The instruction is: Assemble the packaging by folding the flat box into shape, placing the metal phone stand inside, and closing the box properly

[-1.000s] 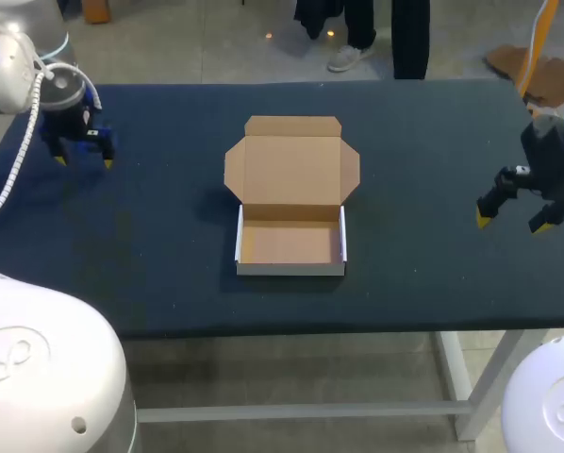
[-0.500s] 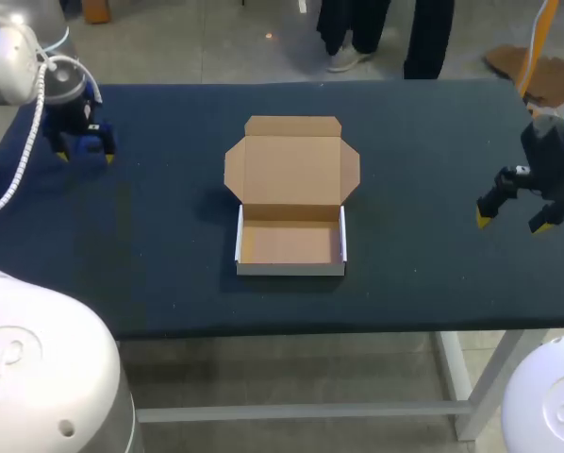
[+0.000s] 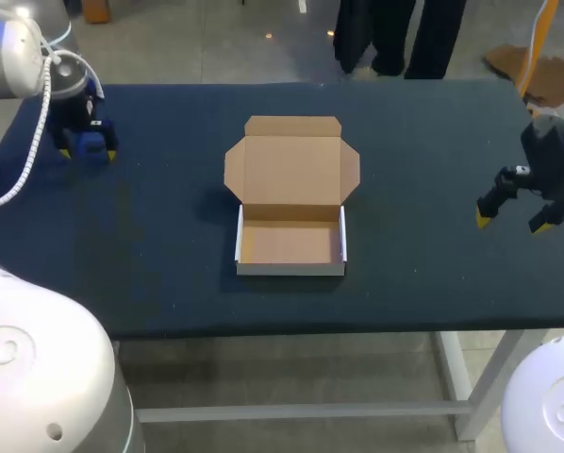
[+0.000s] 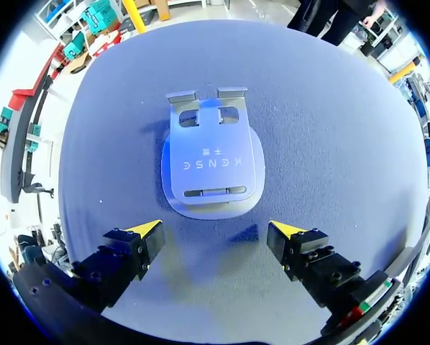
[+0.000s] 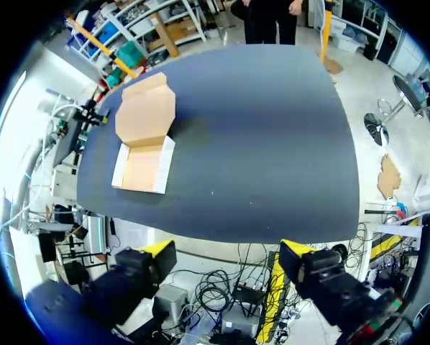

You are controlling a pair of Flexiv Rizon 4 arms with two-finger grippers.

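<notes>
A folded cardboard box (image 3: 290, 243) stands at the table's middle, its tray empty and its lid (image 3: 292, 166) laid back flat toward the far side. The same box (image 5: 143, 147) lies far to the left of my right gripper (image 5: 227, 249). A silver metal phone stand (image 4: 211, 159) lies flat on the cloth just ahead of my left gripper (image 4: 215, 230), whose fingers are open and clear of it. In the head view my left gripper (image 3: 87, 149) hangs at the far left corner and partly hides the stand. My right gripper (image 3: 513, 220) hovers open at the right edge, empty.
The dark blue table (image 3: 169, 283) carries only the box and the stand. Wide bare cloth lies between the box and each gripper. The right gripper hangs near the table's right edge.
My left gripper has shifted slightly to the right and toward the far side over the stand. The box and the right arm have not moved.
</notes>
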